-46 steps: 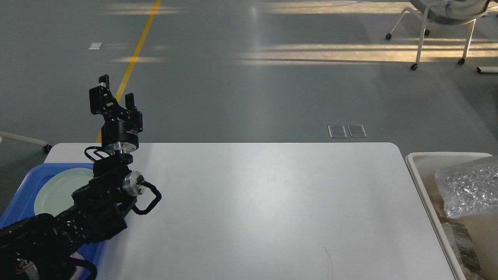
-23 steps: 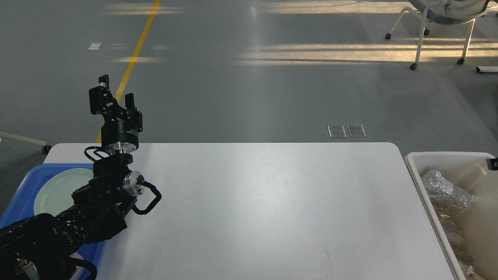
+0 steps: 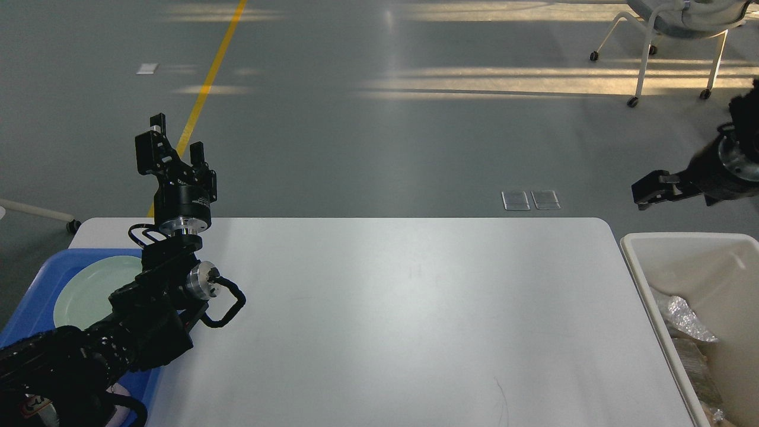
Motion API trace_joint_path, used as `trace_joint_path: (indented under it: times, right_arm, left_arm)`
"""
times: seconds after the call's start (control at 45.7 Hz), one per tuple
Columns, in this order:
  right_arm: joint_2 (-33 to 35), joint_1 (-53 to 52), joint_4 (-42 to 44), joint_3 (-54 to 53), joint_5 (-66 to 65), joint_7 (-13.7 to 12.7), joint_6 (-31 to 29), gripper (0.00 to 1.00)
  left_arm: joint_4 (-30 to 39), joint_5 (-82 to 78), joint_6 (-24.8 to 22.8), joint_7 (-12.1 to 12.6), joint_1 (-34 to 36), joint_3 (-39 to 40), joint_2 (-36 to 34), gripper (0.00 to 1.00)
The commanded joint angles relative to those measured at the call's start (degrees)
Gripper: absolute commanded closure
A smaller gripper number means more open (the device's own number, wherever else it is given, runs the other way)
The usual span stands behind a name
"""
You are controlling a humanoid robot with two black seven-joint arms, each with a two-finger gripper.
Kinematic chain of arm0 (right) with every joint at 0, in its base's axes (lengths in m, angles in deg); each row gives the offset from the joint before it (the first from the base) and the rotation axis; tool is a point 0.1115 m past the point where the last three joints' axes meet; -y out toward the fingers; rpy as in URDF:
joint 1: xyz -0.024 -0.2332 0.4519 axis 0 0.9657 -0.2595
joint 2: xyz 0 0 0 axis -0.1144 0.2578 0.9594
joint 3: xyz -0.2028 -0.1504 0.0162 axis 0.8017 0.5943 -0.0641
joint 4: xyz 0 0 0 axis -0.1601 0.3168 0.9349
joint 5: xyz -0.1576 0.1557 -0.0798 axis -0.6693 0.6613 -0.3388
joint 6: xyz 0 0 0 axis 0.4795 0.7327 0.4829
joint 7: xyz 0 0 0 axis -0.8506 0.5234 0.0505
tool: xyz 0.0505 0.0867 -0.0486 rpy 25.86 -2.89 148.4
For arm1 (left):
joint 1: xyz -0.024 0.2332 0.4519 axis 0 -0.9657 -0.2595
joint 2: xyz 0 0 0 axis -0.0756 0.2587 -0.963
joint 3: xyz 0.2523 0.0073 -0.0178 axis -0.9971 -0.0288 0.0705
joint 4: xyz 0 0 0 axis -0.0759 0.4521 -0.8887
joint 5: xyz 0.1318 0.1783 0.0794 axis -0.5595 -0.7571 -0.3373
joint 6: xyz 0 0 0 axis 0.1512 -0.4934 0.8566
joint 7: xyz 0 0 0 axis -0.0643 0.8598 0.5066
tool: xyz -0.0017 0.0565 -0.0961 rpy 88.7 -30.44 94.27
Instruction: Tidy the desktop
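The white desktop (image 3: 415,314) fills the lower middle of the head view, and nothing lies on its bare surface. My left gripper (image 3: 176,141) is raised above the table's far left corner, pointing nearly level away over the far edge, with its two fingers apart and nothing between them. My right gripper (image 3: 646,193) comes in from the right edge and hovers above the floor just beyond the off-white bin (image 3: 637,261). It is dark and seen side-on, so its fingers cannot be told apart.
A blue tray (image 3: 44,279) with a pale green plate (image 3: 89,290) sits at the table's left edge, partly under my left arm. The bin at the right holds crumpled silver wrap (image 3: 682,314) and brown scraps. A wheeled chair (image 3: 670,35) stands far back right.
The crumpled silver wrap, large at the right edge a second ago, has dropped lower into the bin. My right arm has risen into view above the bin. The left arm has not moved.
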Motion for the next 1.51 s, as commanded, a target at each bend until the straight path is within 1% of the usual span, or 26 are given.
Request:
trace_joint_path:
  times: [0.0,0.109,0.197,0.394,0.569,0.657,0.744,0.876,1.007,1.248,1.379,1.423,1.488]
  right_arm:
    - [-0.78,-8.56,-4.12,-6.02,2.84,0.09,-10.72,0.0]
    - [-2.79,-13.93,-4.39,-10.85,9.87,0.0,-20.57,0.0]
    - [-5.61,-17.36,-4.3,-12.88,14.79,0.0,-25.15,0.0]
    - [-12.46,-22.28,-3.77,-14.9,21.57,0.09,-25.4,0.0]
    - [-15.02,-21.76,-0.88,-17.54,24.29,0.0,-25.4,0.0]
    - [-16.51,-20.62,3.51,-18.16,25.26,0.0,-25.4,0.0]
    - [-17.13,-17.2,9.05,-18.42,27.98,-0.09,-25.4,0.0]
    - [-19.93,-9.82,21.52,-21.93,31.85,-0.09,-25.4,0.0]
    - [-23.98,-1.56,34.09,-26.41,32.21,-0.17,-25.4,0.01]
    - [-28.11,9.87,52.46,-32.74,32.21,-0.17,-25.4,0.01]
    - [-31.54,15.06,60.64,-35.9,32.29,-0.09,-25.4,0.0]
    - [-32.07,16.47,62.58,-38.01,32.64,-0.09,-24.99,0.0]
    - [-32.6,18.84,63.2,-42.57,34.74,-0.09,-22.97,0.0]
  left_arm:
    - [-0.01,0.04,0.0,0.0,0.0,0.0,-0.04,0.04]
    - [-0.01,0.04,0.0,0.0,0.0,0.0,0.05,0.04]
    - [-0.01,0.04,0.0,0.0,0.0,0.0,0.05,0.04]
    - [-0.01,0.04,0.0,0.0,0.0,0.0,-0.04,0.04]
    - [-0.01,-0.05,0.0,0.0,0.0,0.0,0.05,0.04]
    - [-0.01,0.04,0.0,0.0,0.0,0.0,0.05,0.04]
    - [-0.01,0.04,0.0,0.0,0.0,0.0,0.05,0.04]
    - [-0.01,0.04,0.0,0.0,0.0,0.0,0.05,0.04]
    - [-0.01,0.04,0.0,0.0,0.0,0.0,0.05,0.04]
    - [-0.01,0.04,0.0,0.0,0.0,0.0,0.05,0.04]
    - [-0.01,0.04,0.0,0.0,0.0,0.0,0.05,0.04]
    - [-0.01,0.04,0.0,0.0,0.0,0.0,0.05,0.04]
    - [-0.01,-0.05,0.0,0.0,0.0,0.0,0.05,0.04]
